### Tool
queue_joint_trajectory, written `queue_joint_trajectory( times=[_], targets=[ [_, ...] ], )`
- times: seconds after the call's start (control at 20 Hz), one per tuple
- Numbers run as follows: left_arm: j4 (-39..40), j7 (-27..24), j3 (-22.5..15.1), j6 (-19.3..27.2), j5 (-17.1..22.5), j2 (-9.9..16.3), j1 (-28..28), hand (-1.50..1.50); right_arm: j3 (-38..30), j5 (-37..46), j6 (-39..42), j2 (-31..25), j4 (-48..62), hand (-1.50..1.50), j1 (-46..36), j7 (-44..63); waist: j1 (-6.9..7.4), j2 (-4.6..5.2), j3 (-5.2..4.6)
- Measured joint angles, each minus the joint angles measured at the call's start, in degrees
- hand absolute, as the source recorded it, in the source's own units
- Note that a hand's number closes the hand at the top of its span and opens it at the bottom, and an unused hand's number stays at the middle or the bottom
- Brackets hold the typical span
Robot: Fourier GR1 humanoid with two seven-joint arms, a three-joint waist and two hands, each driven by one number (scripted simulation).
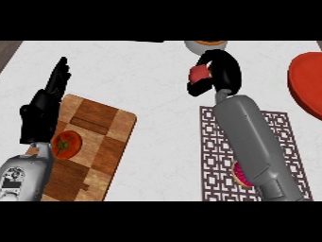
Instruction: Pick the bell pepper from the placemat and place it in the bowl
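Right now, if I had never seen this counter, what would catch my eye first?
Probably the right hand at the top centre, curled round a red bell pepper just short of the bowl at the far edge. Next, the big red plate at the right. Then the tomato on the wooden cutting board, beside the open left hand.

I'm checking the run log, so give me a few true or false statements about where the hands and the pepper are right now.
1. The right hand has its fingers curled round the bell pepper. True.
2. The pepper lies on the placemat. False: it is held beyond the mat's far edge.
3. The left hand grips the tomato. False: it is open, and the tomato lies on the cutting board.
4. A red plate sits at the right edge. True.
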Motion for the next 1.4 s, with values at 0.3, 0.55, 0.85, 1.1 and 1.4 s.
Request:
queue_joint_trajectory(
  times=[0.3, 0.55, 0.85, 1.1, 1.4],
  targets=[
    [1.0, -0.6, 1.1, 0.4, 0.1, 0.2, 0.4, 0.0, 1.8, 6.4, -13.8, 0.7, 4.1, 1.5, -8.5, 15.2, -1.46, -0.15, -0.04],
    [0.7, -1.5, 2.1, 0.0, 0.5, 0.8, 2.2, 0.0, 0.2, 11.7, -19.2, -0.5, 8.6, 1.5, -12.1, 20.7, -2.73, -0.23, 0.0],
    [-0.5, -0.3, 2.4, 0.4, 0.2, 0.7, 2.0, 0.0, -4.4, 10.2, -23.7, -6.0, 9.2, 1.5, -10.5, 17.1, -3.59, -0.31, 0.05],
    [-0.9, 0.3, 3.1, -0.1, 0.6, 1.1, 2.0, 0.0, -8.5, 7.0, -27.2, -11.7, 10.2, 1.5, -8.1, 11.2, -3.72, -0.23, 0.07],
    [-0.9, -1.0, 3.2, -0.4, 0.6, 1.0, 2.9, 0.0, -12.8, 2.9, -30.7, -18.4, 13.7, 1.5, -5.4, 1.9, -3.52, -0.13, 0.08]
  ],
)
